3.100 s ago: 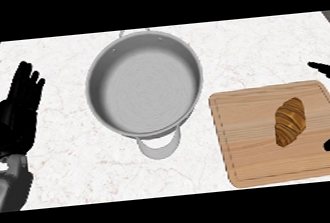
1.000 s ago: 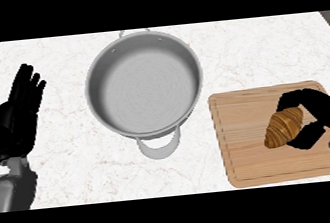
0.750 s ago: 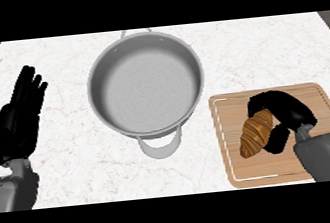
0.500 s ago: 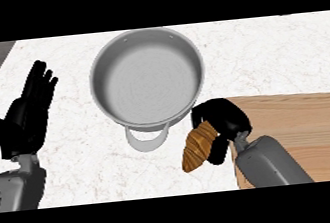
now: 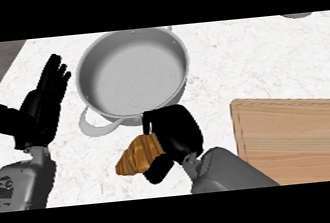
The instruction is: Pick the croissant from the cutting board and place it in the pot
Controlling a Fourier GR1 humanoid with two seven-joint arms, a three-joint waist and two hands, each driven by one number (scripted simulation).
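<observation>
The right hand (image 5: 176,132) curls its fingers round the golden-brown croissant (image 5: 138,155), just beside the round grey metal pot (image 5: 133,76); the left hand (image 5: 38,109) rests open, fingers straight; the wooden cutting board (image 5: 296,138) lies right

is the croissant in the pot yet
No, the croissant is held in the curled fingers of the right hand, outside the near rim of the pot.

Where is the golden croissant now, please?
Head view, lower centre: the croissant is in the black right hand, below the grey pot, left of the wooden cutting board.
</observation>
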